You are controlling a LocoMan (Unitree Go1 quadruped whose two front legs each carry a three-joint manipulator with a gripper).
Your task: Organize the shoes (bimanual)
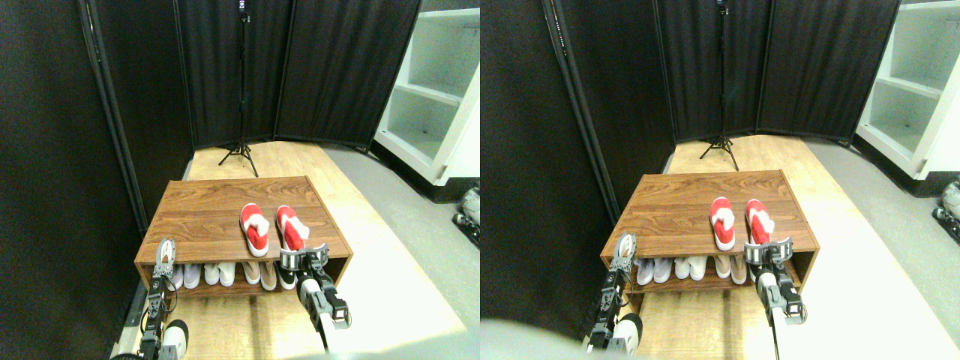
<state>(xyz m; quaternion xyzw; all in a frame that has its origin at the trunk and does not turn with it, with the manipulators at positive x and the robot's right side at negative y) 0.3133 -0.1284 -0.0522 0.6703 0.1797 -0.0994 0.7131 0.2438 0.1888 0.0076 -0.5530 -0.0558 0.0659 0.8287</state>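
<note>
Two red shoes lie side by side on top of the wooden shoe rack (pixel 202 206), toes pointing away. The left red shoe (pixel 254 228) sits near the middle. The right red shoe (pixel 290 227) has its heel at the front edge. My right gripper (pixel 304 256) is open at that heel, its fingers on either side of the shoe's rear end. My left gripper (pixel 165 253) is raised at the rack's front left corner, away from both shoes, and holds nothing.
Several white, beige and black shoes (pixel 225 273) fill the rack's lower shelf. Black screens stand to the left and behind, with a tripod (pixel 241 150) at the back. A white shelf unit (pixel 431 97) is at the right.
</note>
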